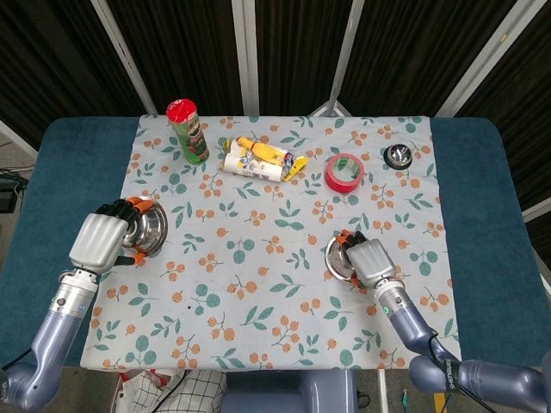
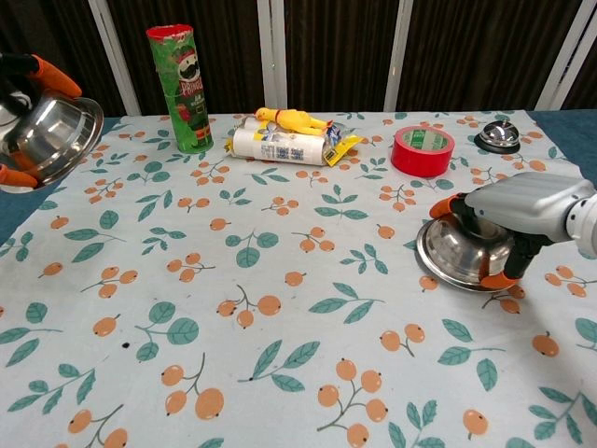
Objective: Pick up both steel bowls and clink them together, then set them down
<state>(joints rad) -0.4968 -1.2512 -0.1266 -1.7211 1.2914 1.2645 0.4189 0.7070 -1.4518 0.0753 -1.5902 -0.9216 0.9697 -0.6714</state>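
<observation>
Two hands each held a steel bowl, far apart over the counter.

The left hand [image 1: 102, 238] gripped the left steel bowl [image 2: 51, 138] in the air near the counter's [image 1: 60, 172] left edge, tipped with its open side facing the middle. The right hand [image 2: 522, 210] gripped the right steel bowl [image 2: 462, 254] from above, tilted, low over the flowered cloth [image 1: 267, 275] near the right side. Between the two bowls the cloth was wide and bare. Along the far edge stood a chips can [image 1: 188, 131], a paper roll [image 1: 252, 164] with a yellow rubber chicken [image 1: 263, 151] on it, a red tape roll [image 1: 344, 172] and a call bell [image 1: 397, 156].
</observation>
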